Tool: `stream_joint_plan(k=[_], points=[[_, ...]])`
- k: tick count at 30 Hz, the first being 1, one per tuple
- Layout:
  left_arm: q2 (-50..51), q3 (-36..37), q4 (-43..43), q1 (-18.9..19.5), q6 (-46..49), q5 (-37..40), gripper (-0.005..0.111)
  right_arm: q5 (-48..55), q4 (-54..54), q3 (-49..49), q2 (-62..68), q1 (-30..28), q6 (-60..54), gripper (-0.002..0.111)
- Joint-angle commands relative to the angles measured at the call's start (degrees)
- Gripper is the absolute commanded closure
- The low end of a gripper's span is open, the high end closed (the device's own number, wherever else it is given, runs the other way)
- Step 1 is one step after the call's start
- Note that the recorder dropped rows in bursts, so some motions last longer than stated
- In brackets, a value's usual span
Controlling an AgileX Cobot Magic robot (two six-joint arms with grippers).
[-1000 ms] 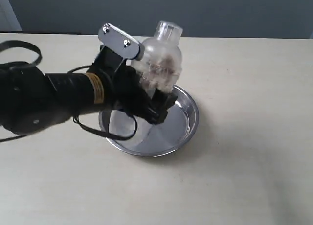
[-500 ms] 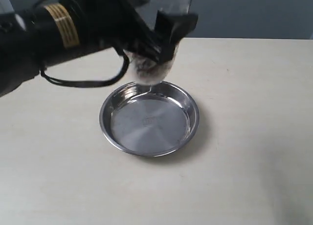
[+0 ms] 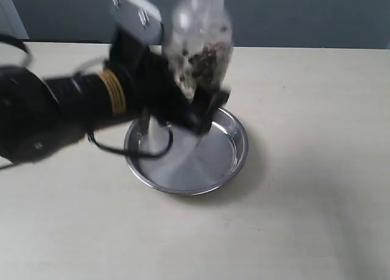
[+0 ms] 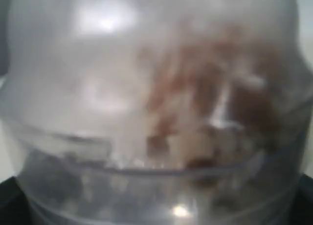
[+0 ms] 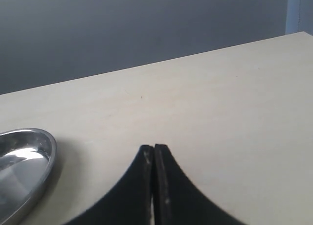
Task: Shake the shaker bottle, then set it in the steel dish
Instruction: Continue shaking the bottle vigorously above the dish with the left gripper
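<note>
The clear shaker bottle [image 3: 200,45] is held upright and motion-blurred above the far part of the steel dish [image 3: 234,155], brown and white grains tossed about inside it. My left gripper [image 3: 198,106] is shut on the bottle's lower body. In the left wrist view the bottle [image 4: 156,102] fills the whole picture but for the fingers at the bottom corners. The steel dish [image 5: 22,161] also shows at the edge of the right wrist view. My right gripper [image 5: 154,149] is shut with nothing in it, above bare table beside the dish; the exterior view does not show it.
The beige table [image 3: 317,189] stretches around the dish on all sides. A dark wall [image 3: 304,15] runs behind its far edge. The left arm [image 3: 55,106] reaches in from the left, with a black cable looping over the dish's left rim.
The left arm swings the bottle up and down: low over the dish a second ago, raised high out of frame half a second ago, now lowered again over the dish. Grains are scattered inside.
</note>
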Motion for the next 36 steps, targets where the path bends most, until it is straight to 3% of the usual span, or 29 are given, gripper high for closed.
stream_joint_plan(k=[1, 4, 8, 11, 14, 16, 18, 21, 24, 26, 31, 36], points=[[-7.8, -3.9, 4.8, -2.2, -0.7, -2.8, 0.106, -0.4, -0.2, 0.0, -0.3, 0.2, -0.1, 0.109], [-11.0, -6.5, 2.2, -1.5, 1.4, -2.4, 0.106, -0.4, -0.1, 0.0, -0.3, 0.2, -0.1, 0.109], [0.8, 1.6, -4.0, 1.0, 0.8, 0.5, 0.106, -0.4, -0.1, 0.0, -0.3, 0.2, -0.1, 0.109], [-1.6, 1.8, -2.9, -0.3, -2.5, -6.1, 0.106, -0.4, -0.1, 0.0, -0.3, 0.2, -0.1, 0.109], [-9.4, -3.6, 1.3, -1.3, 0.8, -13.4, 0.106, -0.4, -0.1, 0.0, -0.3, 0.2, -0.1, 0.109], [-9.5, -3.5, -3.9, -1.3, 4.7, -6.6, 0.106, -0.4, -0.1, 0.0, -0.3, 0.2, -0.1, 0.109], [-2.5, 0.7, -5.1, -0.9, 9.0, -0.7, 0.106, -0.4, -0.1, 0.0, -0.3, 0.2, -0.1, 0.109], [2.9, 3.1, -9.0, -0.3, 7.3, -1.3, 0.106, -0.4, -0.1, 0.0, -0.3, 0.2, -0.1, 0.109], [-6.8, -1.6, -2.5, -1.8, 7.0, -7.1, 0.106, -0.4, -0.1, 0.0, -0.3, 0.2, -0.1, 0.109], [-10.1, -4.8, -4.2, -1.2, 8.3, -7.8, 0.106, -0.4, -0.1, 0.0, -0.3, 0.2, -0.1, 0.109], [2.2, 1.4, -10.7, 2.3, 7.2, 0.1, 0.106, -0.4, -0.3, 0.0, -0.3, 0.2, -0.1, 0.109], [-10.1, -3.7, -0.7, -0.8, 3.6, -8.4, 0.106, -0.4, -0.3, 0.0, -0.3, 0.2, -0.1, 0.109]])
